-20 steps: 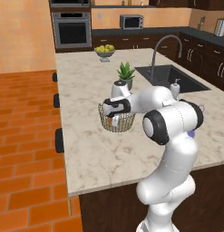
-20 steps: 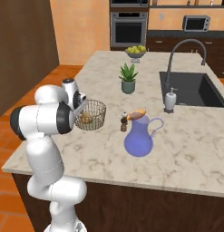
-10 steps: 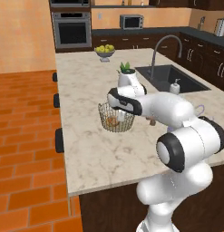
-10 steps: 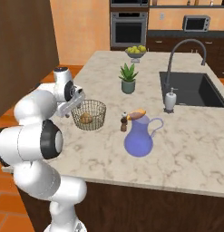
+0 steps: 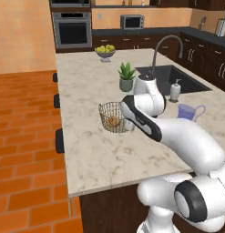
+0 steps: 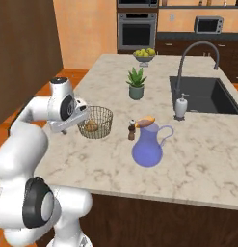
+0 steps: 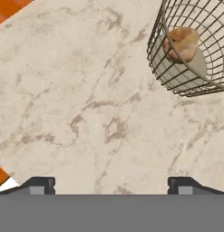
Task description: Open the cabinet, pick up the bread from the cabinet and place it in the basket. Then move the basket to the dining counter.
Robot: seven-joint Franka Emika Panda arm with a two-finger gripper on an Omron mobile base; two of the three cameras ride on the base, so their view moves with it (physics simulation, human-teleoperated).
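gripper (image 7: 111, 183): jaws spread wide, holding nothing, just beside basket | small golden-brown round bread roll (image 7: 181, 43): inside tan wire-mesh bowl basket (image 6: 95, 122) | basket: standing on beige marble-look dining counter (image 5: 100, 154)

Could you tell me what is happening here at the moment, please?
The robot arm's gripper is open, its fingers spread above bare marble beside the basket and holding nothing. The basket stands on the dining counter with the bread inside it.
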